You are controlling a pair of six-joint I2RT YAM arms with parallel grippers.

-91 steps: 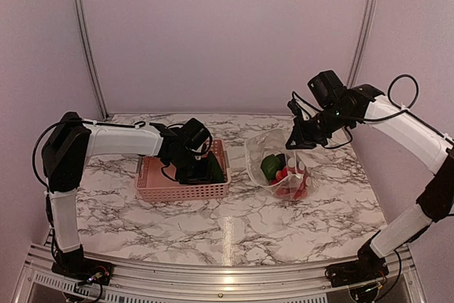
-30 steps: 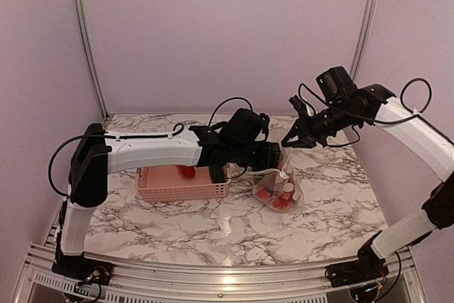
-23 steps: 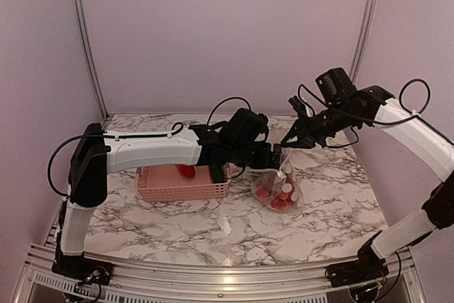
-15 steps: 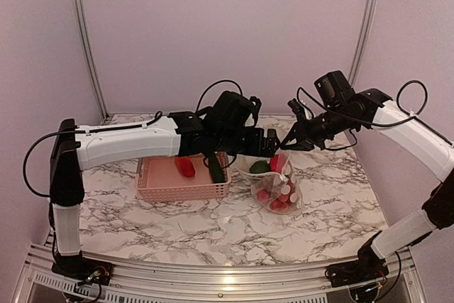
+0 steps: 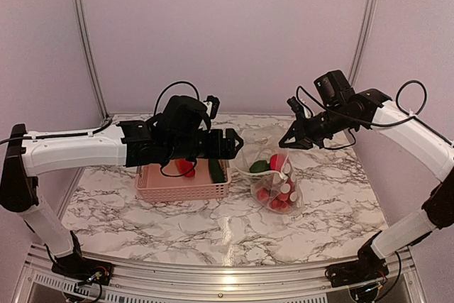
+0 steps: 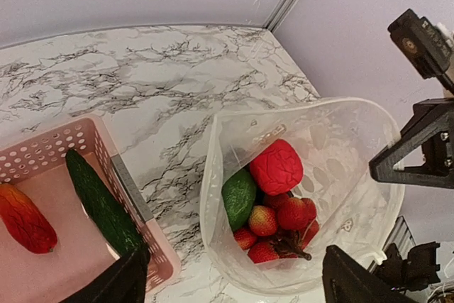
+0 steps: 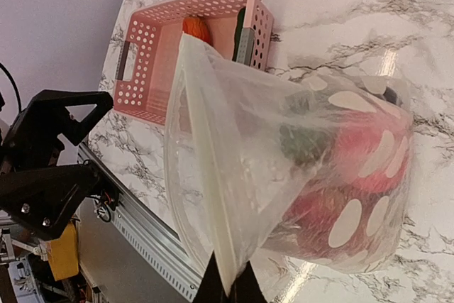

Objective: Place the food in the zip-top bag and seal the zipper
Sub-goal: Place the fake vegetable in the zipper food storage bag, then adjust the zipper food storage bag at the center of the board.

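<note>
- Left fingers [image 6: 131,282], wide and empty, just backed off the bag [image 5: 278,182]; drop looks done.
- Right fingers [image 6: 415,154] pinch the bag's rim.
- Basket [image 5: 170,191] beside the bag holds more food [image 6: 25,219].

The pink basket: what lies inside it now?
Inside the pink basket lie a long dark green piece and a red piece. The left arm covers its far part from above, so more may hide there.

The pink lattice basket [image 6: 42,152] is running off the left wrist view's left and bottom edges. The clear dotted plastic bag's [image 7: 241,140] wall is blurring the red and green toy produce pieces [image 7: 355,154] inside.
</note>
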